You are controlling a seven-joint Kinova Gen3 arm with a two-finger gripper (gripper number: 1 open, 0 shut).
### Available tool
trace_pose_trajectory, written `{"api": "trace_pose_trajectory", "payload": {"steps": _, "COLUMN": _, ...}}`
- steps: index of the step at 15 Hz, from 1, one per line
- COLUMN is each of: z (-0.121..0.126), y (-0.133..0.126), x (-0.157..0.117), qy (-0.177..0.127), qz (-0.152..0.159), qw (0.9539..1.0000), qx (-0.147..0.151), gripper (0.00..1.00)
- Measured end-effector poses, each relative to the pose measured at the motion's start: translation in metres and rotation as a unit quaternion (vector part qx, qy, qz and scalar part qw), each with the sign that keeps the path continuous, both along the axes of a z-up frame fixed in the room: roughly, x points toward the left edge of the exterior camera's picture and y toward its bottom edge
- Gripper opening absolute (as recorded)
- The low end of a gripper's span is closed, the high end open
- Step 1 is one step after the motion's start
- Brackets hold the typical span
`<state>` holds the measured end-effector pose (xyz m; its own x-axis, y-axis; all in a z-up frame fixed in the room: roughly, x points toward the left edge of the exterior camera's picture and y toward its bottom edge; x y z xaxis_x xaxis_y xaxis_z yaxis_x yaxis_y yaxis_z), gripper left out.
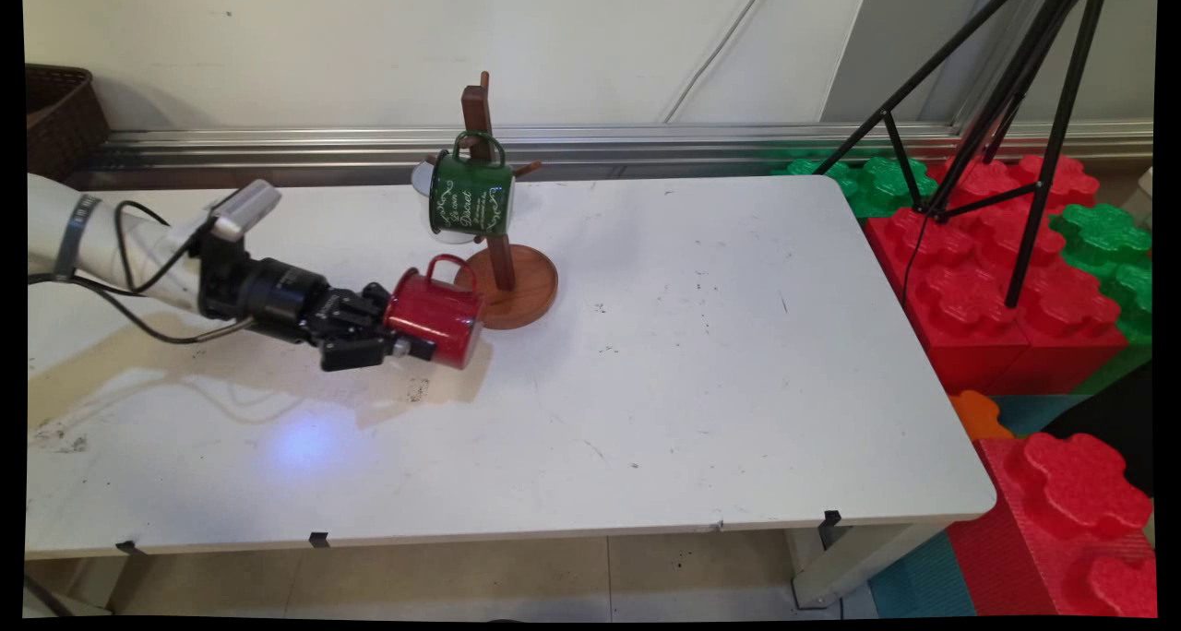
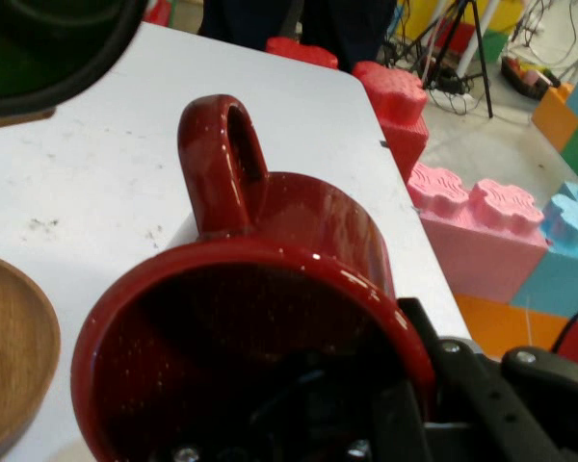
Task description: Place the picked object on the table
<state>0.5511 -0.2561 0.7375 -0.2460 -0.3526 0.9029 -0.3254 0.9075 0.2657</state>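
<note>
your gripper (image 1: 406, 336) grips the red mug (image 1: 435, 315) by its rim, one finger inside, the mug on its side, handle up, just left of the wooden stand (image 1: 506, 280) bearing a green mug (image 1: 472, 196).

Robotics lab or test room. White work table (image 1: 701, 354) against a plain wall, black camera tripod (image 1: 1006, 105) standing beside it, oversized red and green foam blocks (image 1: 1006, 271) stacked on floor.

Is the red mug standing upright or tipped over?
Tipped: the red mug lies sideways, handle up, mouth facing the gripper that clamps its rim.
</note>
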Motion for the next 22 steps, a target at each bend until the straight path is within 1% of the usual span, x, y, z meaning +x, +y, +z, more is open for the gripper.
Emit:
{"api": "trace_pose_trajectory", "payload": {"steps": 2, "z": 0.006, "y": 0.005, "x": 0.005, "qy": -0.009, "qz": -0.005, "qw": 0.9999, "qx": -0.006, "gripper": 0.0}}
{"api": "trace_pose_trajectory", "payload": {"steps": 5, "z": 0.02, "y": 0.016, "x": 0.019, "qy": -0.031, "qz": -0.015, "qw": 0.9992, "qx": -0.02, "gripper": 0.0}}
{"api": "trace_pose_trajectory", "payload": {"steps": 8, "z": 0.03, "y": 0.022, "x": 0.031, "qy": -0.052, "qz": -0.016, "qw": 0.9981, "qx": -0.029, "gripper": 0.0}}
{"api": "trace_pose_trajectory", "payload": {"steps": 12, "z": 0.045, "y": 0.032, "x": 0.049, "qy": -0.086, "qz": -0.014, "qw": 0.9955, "qx": -0.038, "gripper": 0.0}}
{"api": "trace_pose_trajectory", "payload": {"steps": 15, "z": 0.056, "y": 0.037, "x": 0.062, "qy": -0.114, "qz": -0.01, "qw": 0.9925, "qx": -0.045, "gripper": 0.0}}
{"api": "trace_pose_trajectory", "payload": {"steps": 18, "z": 0.068, "y": 0.042, "x": 0.075, "qy": -0.146, "qz": -0.012, "qw": 0.9877, "qx": -0.054, "gripper": 0.0}}
{"api": "trace_pose_trajectory", "payload": {"steps": 22, "z": 0.075, "y": 0.048, "x": 0.086, "qy": -0.18, "qz": -0.02, "qw": 0.9814, "qx": -0.063, "gripper": 0.0}}
